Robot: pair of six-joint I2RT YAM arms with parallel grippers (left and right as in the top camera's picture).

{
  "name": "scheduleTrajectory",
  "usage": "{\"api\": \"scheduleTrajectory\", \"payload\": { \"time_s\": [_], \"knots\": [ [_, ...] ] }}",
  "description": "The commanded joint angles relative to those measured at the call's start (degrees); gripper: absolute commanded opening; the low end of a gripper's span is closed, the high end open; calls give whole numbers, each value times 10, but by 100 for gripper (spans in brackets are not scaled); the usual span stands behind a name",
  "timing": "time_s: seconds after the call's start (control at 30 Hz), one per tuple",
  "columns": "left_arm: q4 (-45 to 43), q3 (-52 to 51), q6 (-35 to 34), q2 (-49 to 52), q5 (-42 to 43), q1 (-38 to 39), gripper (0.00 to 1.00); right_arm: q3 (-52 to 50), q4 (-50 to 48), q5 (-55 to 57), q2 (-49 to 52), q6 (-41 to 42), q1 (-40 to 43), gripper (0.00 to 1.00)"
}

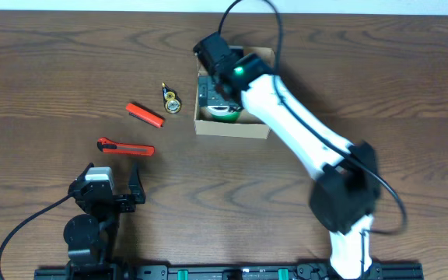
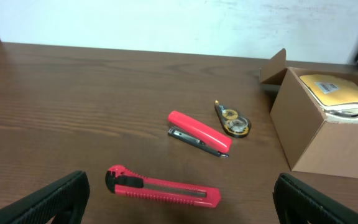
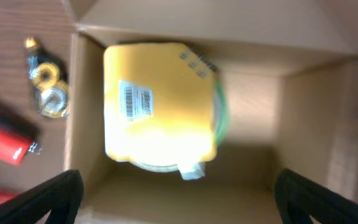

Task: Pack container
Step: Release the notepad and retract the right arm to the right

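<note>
The brown cardboard container [image 1: 232, 124] stands open at the table's back middle; it also shows in the left wrist view [image 2: 328, 134] and the right wrist view [image 3: 303, 112]. Inside lies a yellow-labelled tape roll [image 3: 157, 102] [image 2: 340, 93]. My right gripper [image 3: 176, 193] hovers over the container [image 1: 222, 66], open and empty. My left gripper [image 2: 179, 199] is open and empty near the front left [image 1: 123, 194]. A red box cutter [image 1: 125, 147] [image 2: 163, 187] lies just ahead of it.
A red stapler [image 1: 145, 114] [image 2: 199, 132] [image 3: 2, 143] and a small correction-tape dispenser [image 1: 170, 99] [image 2: 232, 121] [image 3: 47, 87] lie on the wooden table left of the container. The container's flap [image 2: 273, 68] stands open at the back.
</note>
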State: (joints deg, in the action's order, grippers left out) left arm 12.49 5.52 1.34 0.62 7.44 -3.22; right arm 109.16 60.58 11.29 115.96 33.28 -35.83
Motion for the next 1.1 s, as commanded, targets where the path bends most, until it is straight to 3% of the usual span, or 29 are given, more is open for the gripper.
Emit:
{"api": "scheduleTrajectory", "payload": {
  "time_s": [0.0,0.47,0.9,1.07],
  "knots": [
    [3,-16,4,-3,-4,-2,95,8,37,0,-99,-47,21,99],
    [3,-16,4,-3,-4,-2,95,7,203,-63,-345,-175,73,99],
    [-12,-16,-3,-3,1,-2,95,4,256,-62,-357,-170,73,99],
    [-42,-16,-8,-3,110,-1,95,4,258,-62,-357,-170,73,99]
  ]
}}
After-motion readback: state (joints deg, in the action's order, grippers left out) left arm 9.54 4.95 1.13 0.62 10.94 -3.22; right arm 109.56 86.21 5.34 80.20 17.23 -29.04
